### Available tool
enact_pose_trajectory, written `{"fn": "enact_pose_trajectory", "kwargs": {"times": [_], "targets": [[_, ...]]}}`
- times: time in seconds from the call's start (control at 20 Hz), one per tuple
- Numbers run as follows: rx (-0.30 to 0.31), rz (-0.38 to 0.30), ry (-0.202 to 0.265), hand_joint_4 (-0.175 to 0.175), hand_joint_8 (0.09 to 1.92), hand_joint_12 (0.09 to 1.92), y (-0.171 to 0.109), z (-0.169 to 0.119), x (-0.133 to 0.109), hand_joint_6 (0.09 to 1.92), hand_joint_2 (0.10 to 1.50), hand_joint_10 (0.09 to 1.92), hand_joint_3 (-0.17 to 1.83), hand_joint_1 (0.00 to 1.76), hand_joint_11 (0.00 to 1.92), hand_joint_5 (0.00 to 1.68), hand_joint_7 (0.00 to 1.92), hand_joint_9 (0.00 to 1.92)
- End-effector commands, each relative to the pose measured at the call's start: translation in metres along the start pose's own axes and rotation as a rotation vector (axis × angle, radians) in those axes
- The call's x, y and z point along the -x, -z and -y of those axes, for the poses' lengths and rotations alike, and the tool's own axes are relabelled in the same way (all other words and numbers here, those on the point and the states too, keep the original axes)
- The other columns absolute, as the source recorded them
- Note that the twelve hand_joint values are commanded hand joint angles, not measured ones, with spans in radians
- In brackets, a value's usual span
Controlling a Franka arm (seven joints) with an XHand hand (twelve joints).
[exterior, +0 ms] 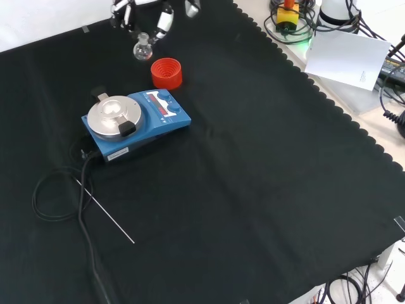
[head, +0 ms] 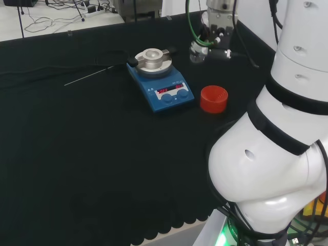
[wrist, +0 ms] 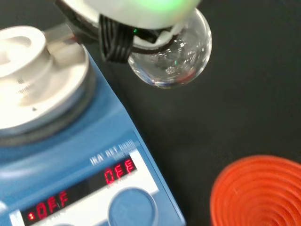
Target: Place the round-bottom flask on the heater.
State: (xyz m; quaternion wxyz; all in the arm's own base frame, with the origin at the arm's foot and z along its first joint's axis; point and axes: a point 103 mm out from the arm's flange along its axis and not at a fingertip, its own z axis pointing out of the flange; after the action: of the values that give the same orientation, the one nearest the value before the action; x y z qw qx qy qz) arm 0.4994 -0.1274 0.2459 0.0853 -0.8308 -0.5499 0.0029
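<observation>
Flask (wrist: pixel 171 54) held in hand (exterior: pixel 142 16) (wrist view: bulb above cloth).

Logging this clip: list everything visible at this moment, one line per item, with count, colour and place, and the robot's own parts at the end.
round-bottom flask: one, clear glass, held in the air by the hand, above the cloth beyond the red stand in the front view.
heater: one, blue body with a round silver top plate, red display lit, on the cloth left of centre in the front view; nothing on its plate.
red ribbed stand: one, red, on the cloth just beyond the heater in the front view, unoccupied.
thin rod: one, metallic, lying on the cloth nearer the front camera than the heater.
black cable: one, running from the heater across the cloth.
hand: one, black and white, fingers curled round the flask.
arm links: white, right side of the head view.
</observation>
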Motion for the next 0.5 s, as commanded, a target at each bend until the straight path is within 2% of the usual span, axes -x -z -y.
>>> {"fn": "enact_pose_trajectory", "kwargs": {"times": [0.05, 0.5], "targets": [[-0.022, -0.018, 0.067, -0.056, 0.70, 1.41, 0.006, -0.041, -0.059, 0.86, 0.65, 0.63, 0.75, 1.16, 0.13, 1.19, 0.32, 0.59], [-0.042, -0.037, 0.110, -0.063, 0.70, 1.41, 0.006, -0.077, -0.098, 0.86, 0.65, 0.64, 0.76, 1.16, 0.13, 1.19, 0.32, 0.59]]}}
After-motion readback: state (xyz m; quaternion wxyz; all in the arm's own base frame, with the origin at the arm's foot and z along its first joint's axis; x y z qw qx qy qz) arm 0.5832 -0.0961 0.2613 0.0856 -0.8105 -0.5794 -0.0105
